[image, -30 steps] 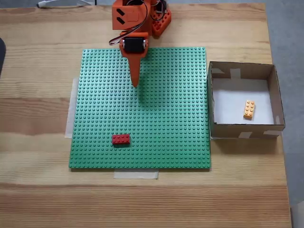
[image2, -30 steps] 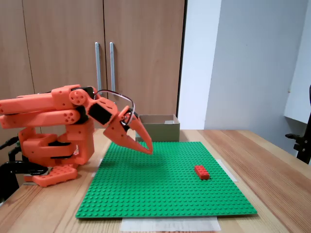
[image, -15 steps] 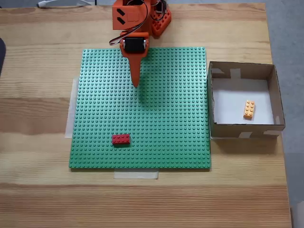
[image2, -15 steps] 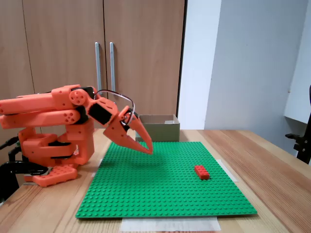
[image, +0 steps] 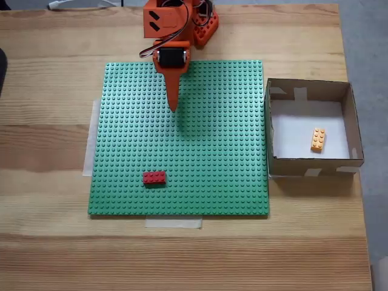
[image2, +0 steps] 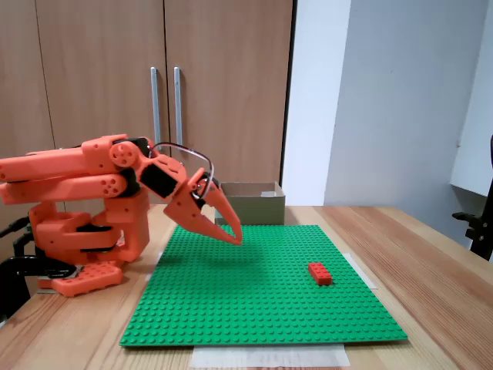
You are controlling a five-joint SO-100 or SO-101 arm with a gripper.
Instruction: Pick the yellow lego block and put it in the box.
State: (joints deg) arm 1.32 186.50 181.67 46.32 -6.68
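Note:
The yellow lego block [image: 317, 139] lies on the white floor of the cardboard box [image: 268, 130], toward its right side. From the side, the box [image2: 250, 202] stands behind the green baseplate, its inside hidden. My orange gripper [image: 173, 107] hovers over the upper middle of the baseplate, shut, nothing between its fingers, far left of the box. Seen from the side, the gripper [image2: 235, 237] points down just above the studs.
A red brick [image: 154, 177] sits on the green baseplate [image: 218, 151] near its lower left; the same red brick [image2: 320, 273] shows from the side. The arm's base [image: 176, 18] stands at the table's top edge. Bare wood surrounds the plate.

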